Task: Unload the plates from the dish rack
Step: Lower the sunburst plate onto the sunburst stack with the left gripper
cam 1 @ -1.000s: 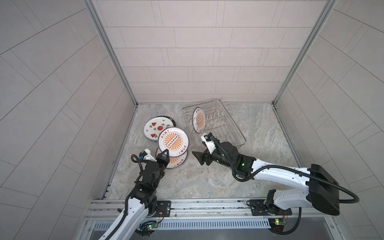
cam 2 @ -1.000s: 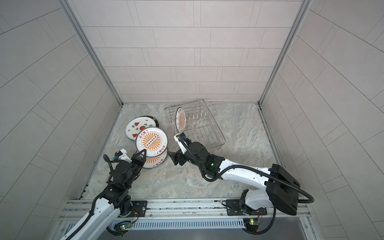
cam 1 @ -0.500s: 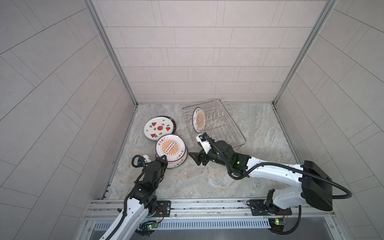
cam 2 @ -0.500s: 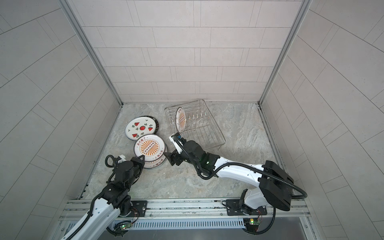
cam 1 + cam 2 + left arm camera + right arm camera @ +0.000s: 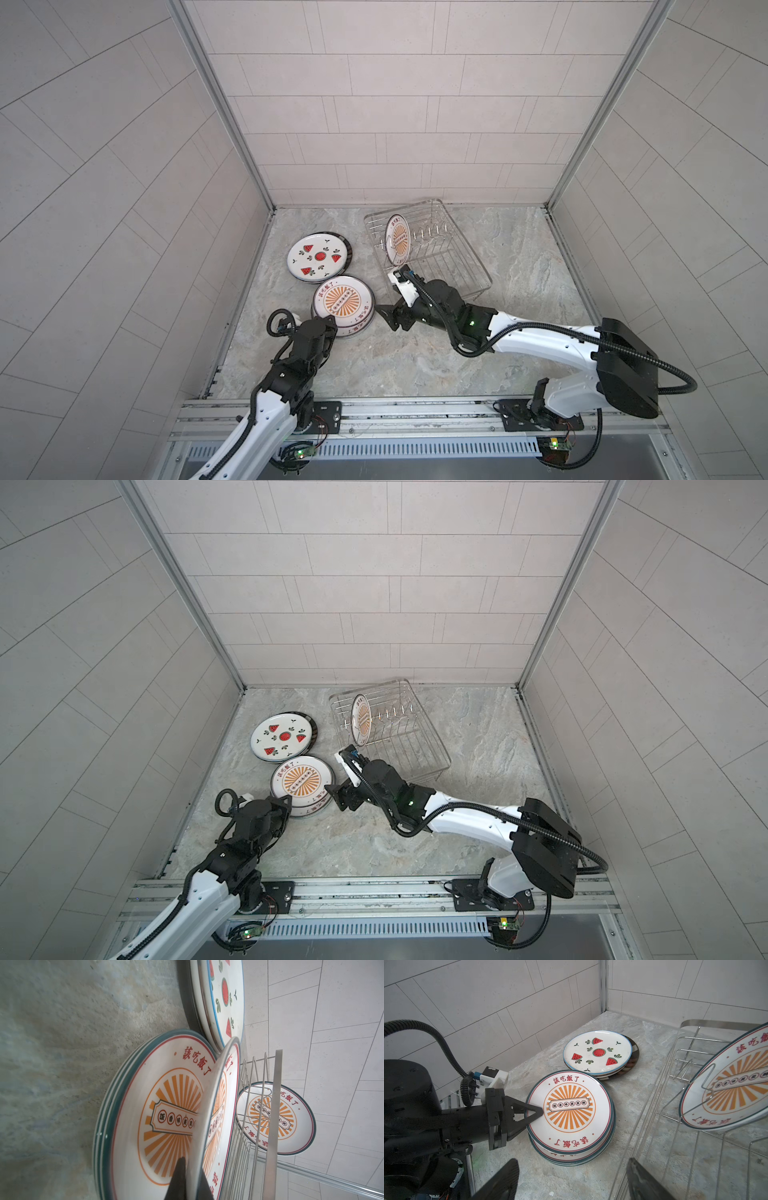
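My left gripper [image 5: 538,1114] pinches the top sunburst plate [image 5: 571,1109] by its rim to seat it on the stack [image 5: 572,1158] near the table's [image 5: 415,365] left edge. The right gripper [image 5: 390,320] waits wide and empty. The last plate [image 5: 397,245] stands in the dish rack [image 5: 465,270].

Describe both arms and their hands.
The left arm and right arm have white shells, black joint housings and black corrugated cable conduit. The left hand and right hand are black with tapering triangular fingers; a white camera block sits behind each. A green light glows near the right wrist.
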Controlling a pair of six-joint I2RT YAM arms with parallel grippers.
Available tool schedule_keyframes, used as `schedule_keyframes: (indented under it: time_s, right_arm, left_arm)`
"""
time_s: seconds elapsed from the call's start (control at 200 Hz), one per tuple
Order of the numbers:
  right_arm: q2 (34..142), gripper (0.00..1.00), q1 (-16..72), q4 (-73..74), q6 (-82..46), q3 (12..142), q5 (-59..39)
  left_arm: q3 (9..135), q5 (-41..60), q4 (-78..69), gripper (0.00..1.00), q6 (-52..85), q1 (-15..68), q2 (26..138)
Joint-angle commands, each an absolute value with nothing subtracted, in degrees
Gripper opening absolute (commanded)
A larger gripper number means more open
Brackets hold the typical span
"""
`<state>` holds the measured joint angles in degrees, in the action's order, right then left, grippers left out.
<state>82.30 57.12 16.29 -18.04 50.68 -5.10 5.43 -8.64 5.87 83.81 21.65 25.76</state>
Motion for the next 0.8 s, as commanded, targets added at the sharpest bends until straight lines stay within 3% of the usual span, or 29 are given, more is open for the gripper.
schedule_keyframes:
  time_s: [0.0, 0.796]
  right_arm:
    - [82.88, 0.83, 57.53, 15.5, -18.55, 52.32, -4.52]
    - [83.67, 0.83, 57.56, 16.3, -19.25, 52.19, -4.69]
  left_arm:
    - [4.74, -8.99, 4.87, 0.0, 86.7, 21.48, 24.23]
    - [4.84, -11.47, 9.07, 0.06, 89.66, 21.53, 27.42]
